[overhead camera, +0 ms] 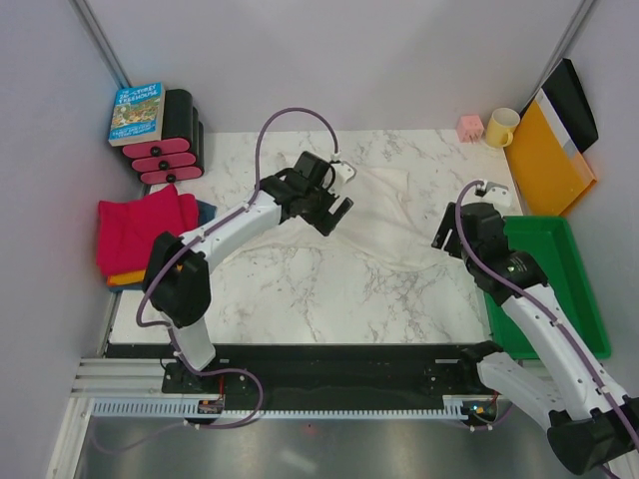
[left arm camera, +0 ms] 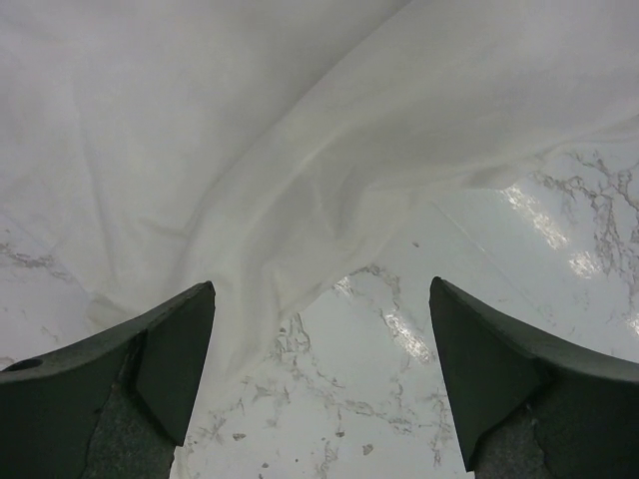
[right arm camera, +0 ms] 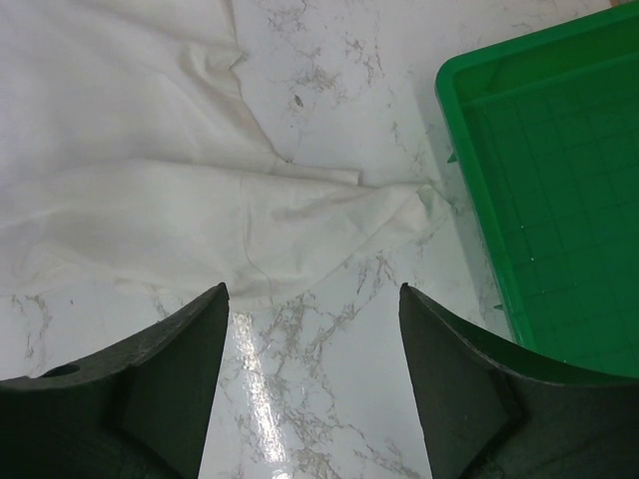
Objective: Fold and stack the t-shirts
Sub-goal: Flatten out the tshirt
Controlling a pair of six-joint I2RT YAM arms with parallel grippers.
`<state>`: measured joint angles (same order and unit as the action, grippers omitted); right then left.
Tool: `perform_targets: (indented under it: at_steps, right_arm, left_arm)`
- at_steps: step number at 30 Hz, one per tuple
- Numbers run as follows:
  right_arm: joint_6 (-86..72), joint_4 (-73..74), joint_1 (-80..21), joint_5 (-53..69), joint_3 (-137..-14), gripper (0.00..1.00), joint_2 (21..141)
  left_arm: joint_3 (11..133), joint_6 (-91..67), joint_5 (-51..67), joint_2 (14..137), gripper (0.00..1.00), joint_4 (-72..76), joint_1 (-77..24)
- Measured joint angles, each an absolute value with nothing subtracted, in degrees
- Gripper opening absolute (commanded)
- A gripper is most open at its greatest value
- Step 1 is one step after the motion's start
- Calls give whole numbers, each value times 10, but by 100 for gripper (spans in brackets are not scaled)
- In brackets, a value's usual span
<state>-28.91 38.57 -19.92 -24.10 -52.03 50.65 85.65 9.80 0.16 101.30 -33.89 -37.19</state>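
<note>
The cream-white shirt [overhead camera: 394, 215] lies spread and wrinkled on the marble worktop [overhead camera: 300, 289], right of centre. The left gripper [left arm camera: 321, 287] hangs over the shirt's middle, jaws wide apart and holding nothing. The right gripper [right arm camera: 314, 289] is over the shirt's right corner, near the green tray [right arm camera: 559, 150], jaws well apart and empty. A folded magenta-pink shirt [overhead camera: 140, 232] lies at the worktop's left edge, with an orange shirt [overhead camera: 125, 278] and a blue shirt [overhead camera: 206, 211] showing beneath it.

One white t-shirt [overhead camera: 399, 215], three folded t-shirts [overhead camera: 140, 235], one green tray [overhead camera: 579, 289], one mug [overhead camera: 502, 127], one book [overhead camera: 137, 112].
</note>
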Motion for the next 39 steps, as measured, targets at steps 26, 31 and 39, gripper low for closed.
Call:
perform_targets:
  at_steps: [26,31,39]
  right_arm:
    - [-352,414,-200,-276,-491,74,514]
    - [-357,416,-200,-279,-496,74,514]
    - [-368,422,-200,-279,-496,74,507]
  left_arm:
    - [965,141,32,1143,91,-328,-578]
    - [985,145,36,1207,92,-327,-573]
    - [1038,146,52,1286,71,-325,-573]
